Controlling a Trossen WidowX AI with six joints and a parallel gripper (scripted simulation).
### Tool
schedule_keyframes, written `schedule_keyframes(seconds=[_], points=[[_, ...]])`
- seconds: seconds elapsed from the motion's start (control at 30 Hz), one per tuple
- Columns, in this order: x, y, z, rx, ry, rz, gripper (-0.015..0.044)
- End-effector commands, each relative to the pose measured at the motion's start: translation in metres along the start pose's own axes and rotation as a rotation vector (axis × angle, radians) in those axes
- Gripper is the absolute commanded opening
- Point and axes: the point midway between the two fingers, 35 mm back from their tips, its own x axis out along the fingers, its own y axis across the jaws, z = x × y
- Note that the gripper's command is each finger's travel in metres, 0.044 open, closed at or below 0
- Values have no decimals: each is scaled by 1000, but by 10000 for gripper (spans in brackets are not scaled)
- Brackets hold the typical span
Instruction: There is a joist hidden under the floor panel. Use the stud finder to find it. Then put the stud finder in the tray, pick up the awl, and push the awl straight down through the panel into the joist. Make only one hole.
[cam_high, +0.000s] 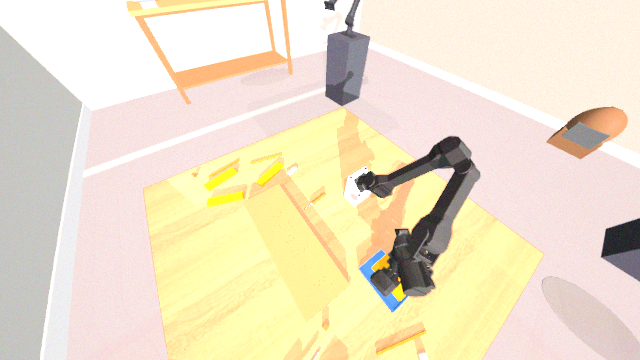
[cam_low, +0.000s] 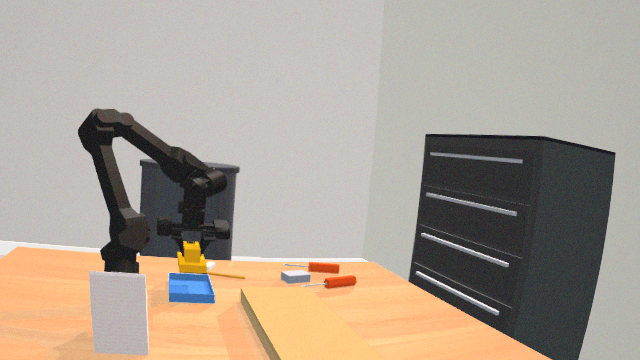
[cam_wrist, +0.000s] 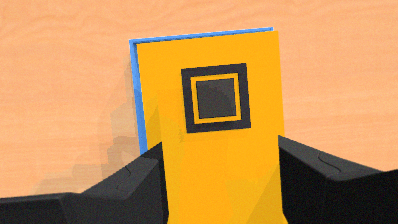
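Observation:
The yellow stud finder is upright between the fingers of my gripper, which is shut on it. It is over the blue tray, above its floor; in the wrist view it covers most of the tray, with only the top and left rims showing. The floor panel lies beside the tray. Two red-handled tools with thin shafts lie beyond the panel's far end in the exterior view; I cannot tell which is the awl. The joist is hidden.
A white card stands near the arm's base. A grey block lies near the red-handled tools. A thin orange stick lies past the tray. Several yellow bars lie around the panel's other end.

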Motion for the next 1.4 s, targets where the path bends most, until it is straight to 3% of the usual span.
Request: schedule_keyframes(seconds=[0.0,1.37], points=[[7,-1,-2,4,1,-3,0],[63,3,-19,7,-4,-1,0]])
